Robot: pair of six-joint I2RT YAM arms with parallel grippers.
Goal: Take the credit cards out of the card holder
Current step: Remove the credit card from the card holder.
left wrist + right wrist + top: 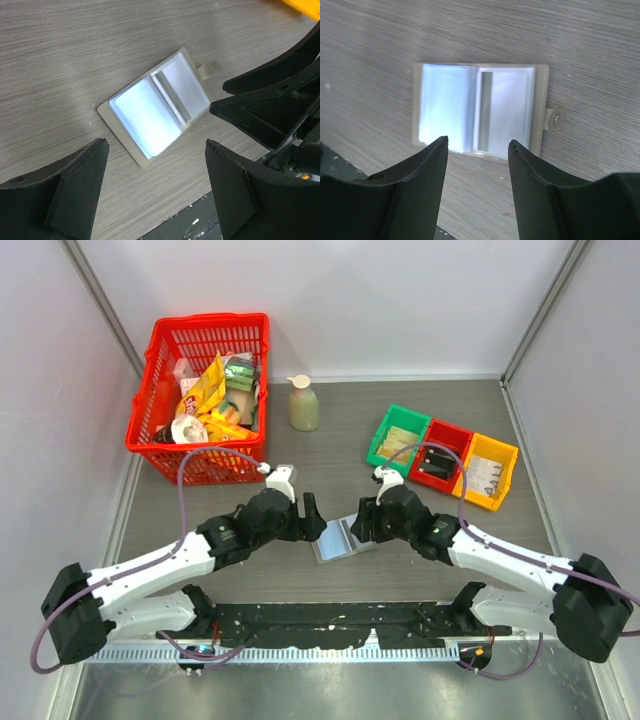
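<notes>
Between my left gripper [156,150] and right gripper [477,142], both gaping, empty: card holder [341,538] spread flat on table [330,455], pockets up for easy reach.

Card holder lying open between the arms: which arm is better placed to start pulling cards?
Probably right. The right gripper, jaws open, faces the beige-rimmed, light-blue folding card holder squarely at its near edge; the left gripper, jaws also open, meets it corner-on.
</notes>
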